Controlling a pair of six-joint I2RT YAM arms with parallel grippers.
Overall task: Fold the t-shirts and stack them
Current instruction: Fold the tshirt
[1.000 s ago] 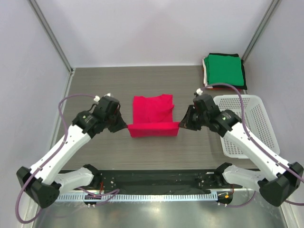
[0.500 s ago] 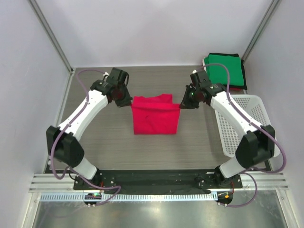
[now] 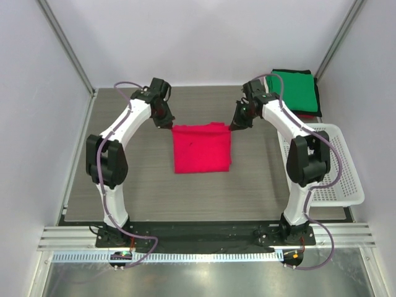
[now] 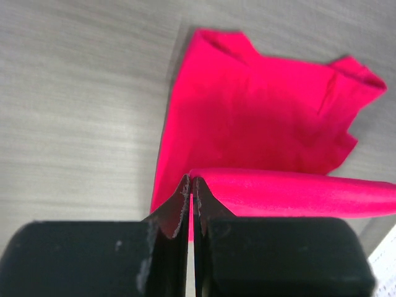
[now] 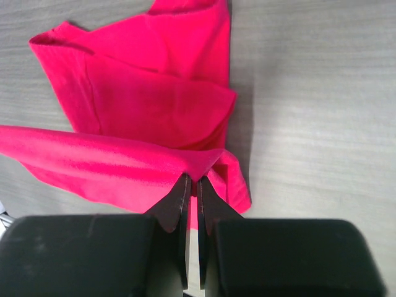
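A bright red-pink t-shirt (image 3: 202, 147) lies folded on the table's middle. My left gripper (image 3: 168, 122) is shut on its far left corner; in the left wrist view the cloth (image 4: 278, 142) is pinched between the fingertips (image 4: 182, 192). My right gripper (image 3: 235, 124) is shut on the far right corner; the right wrist view shows the cloth (image 5: 136, 124) in its fingertips (image 5: 204, 185). Both hold the folded edge over the shirt's far end. A stack of folded shirts with a green one (image 3: 292, 90) on top sits at the far right corner.
A white mesh basket (image 3: 334, 162) stands at the right side of the table, beside the right arm. Black, white and red folded shirts show at the edges under the green one. Walls enclose the table on three sides.
Both grippers carried the shirt's near edge from the front over to its far end, folding it in half. Both arms are now stretched far out.
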